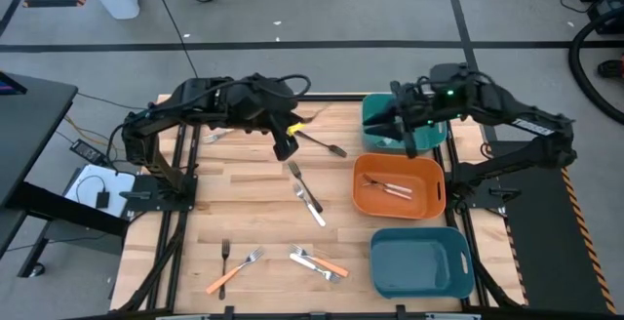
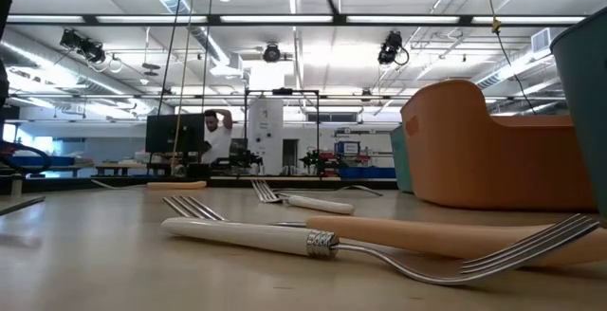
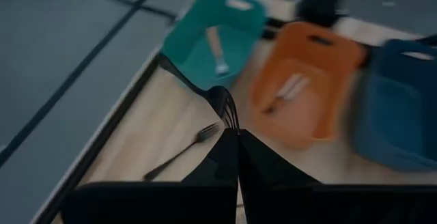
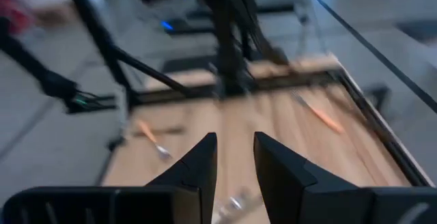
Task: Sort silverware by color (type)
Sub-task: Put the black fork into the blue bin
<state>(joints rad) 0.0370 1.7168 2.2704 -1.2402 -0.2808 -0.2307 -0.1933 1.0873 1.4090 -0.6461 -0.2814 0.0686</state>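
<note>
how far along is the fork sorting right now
Done: an orange-handled fork lies in the teal bin, white-handled forks in the orange bin. In hand: the left hand is shut on a dark grey fork; the right hand is open, empty, by the teal bin. Left: several loose forks on the table; the blue bin holds nothing.

A light wooden table (image 1: 253,218) with a dark frame carries everything. Three bins are set along its right side: a teal bin (image 1: 375,115) at the far edge, an orange bin (image 1: 400,208) in the middle and a blue-teal bin (image 1: 421,263) nearest. Loose forks are scattered on the bare boards: a dark fork (image 1: 323,145) near the far edge, a dark fork and a white-handled fork (image 1: 306,194) at the centre, and a near-edge group with an orange-handled fork (image 1: 234,272), a small dark fork (image 1: 225,254) and a mixed pair (image 1: 318,262).
</note>
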